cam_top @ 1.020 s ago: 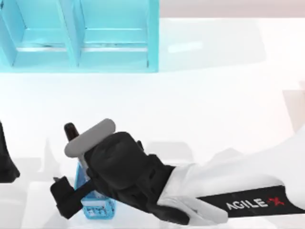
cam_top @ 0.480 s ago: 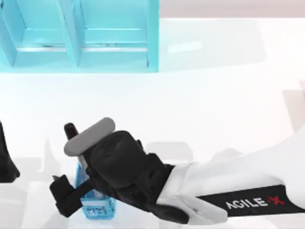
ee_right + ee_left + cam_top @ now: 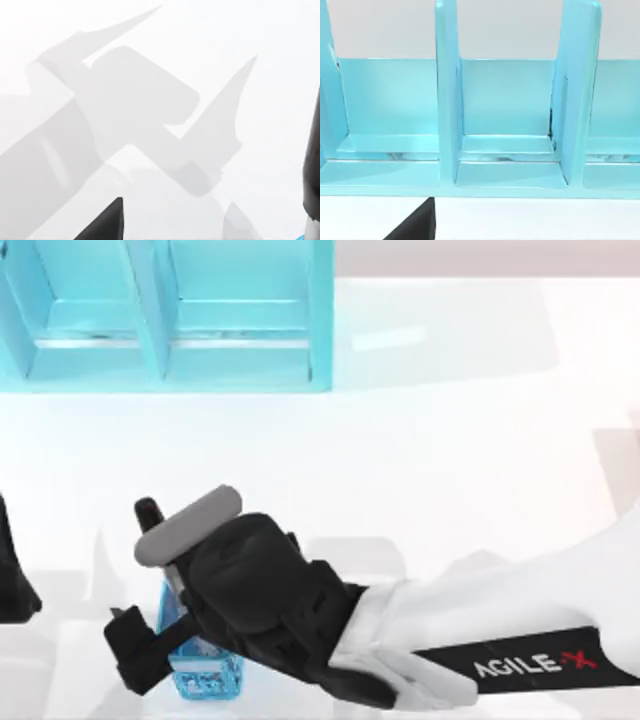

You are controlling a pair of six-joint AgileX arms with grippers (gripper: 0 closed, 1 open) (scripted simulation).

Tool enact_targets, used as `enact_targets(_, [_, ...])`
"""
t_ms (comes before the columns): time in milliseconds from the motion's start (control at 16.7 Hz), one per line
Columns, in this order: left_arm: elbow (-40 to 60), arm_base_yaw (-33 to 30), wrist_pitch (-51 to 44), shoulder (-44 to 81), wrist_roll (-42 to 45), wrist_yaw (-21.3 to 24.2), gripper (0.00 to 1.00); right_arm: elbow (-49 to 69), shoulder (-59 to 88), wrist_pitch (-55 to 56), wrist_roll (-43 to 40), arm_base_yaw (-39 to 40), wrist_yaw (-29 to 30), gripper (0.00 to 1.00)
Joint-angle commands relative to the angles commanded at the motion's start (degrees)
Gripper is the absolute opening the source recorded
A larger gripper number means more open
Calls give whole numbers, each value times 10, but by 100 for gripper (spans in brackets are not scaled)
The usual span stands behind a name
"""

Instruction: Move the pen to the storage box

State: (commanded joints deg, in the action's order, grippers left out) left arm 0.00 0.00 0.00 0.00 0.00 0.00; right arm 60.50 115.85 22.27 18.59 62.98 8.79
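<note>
The pen's glossy black cap sticks up beyond the grey camera bar of my right arm. Its barrel is hidden under the bar, running toward the small blue basket at the front left. My right gripper hovers over the basket, open. One black finger juts out left of the basket, and the other is hidden under the wrist. The right wrist view shows a fingertip and a spread shadow on the table. The cyan storage box stands at the back left, compartments open.
My left arm stays parked at the left edge. A dark upright shape stands at the edge of the right wrist view above a bit of blue. The white table stretches between the basket and the storage box.
The right wrist has shifted only very slightly over the basket. The pen's cap and the basket have not moved.
</note>
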Motion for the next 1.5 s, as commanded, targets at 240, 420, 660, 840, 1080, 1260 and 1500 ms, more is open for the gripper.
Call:
enact_targets(240, [0, 0, 0, 0, 0, 0, 100, -6, -23, -21, -4, -9, -7, 0])
enact_targets(420, [0, 0, 0, 0, 0, 0, 100, -25, -95, -84, -18, -39, -27, 0])
enact_targets(660, [0, 0, 0, 0, 0, 0, 100, -48, -247, -191, -45, -87, -70, 0])
enact_targets(840, [0, 0, 0, 0, 0, 0, 100, -65, -354, -271, -64, -121, -103, 0])
enact_targets(1080, [0, 0, 0, 0, 0, 0, 100, -78, -418, -332, -79, -143, -129, 0])
enact_targets(1260, [0, 0, 0, 0, 0, 0, 100, -78, -419, -333, -79, -143, -129, 0])
enact_targets(1500, [0, 0, 0, 0, 0, 0, 100, -69, -411, -348, -93, -160, -134, 0])
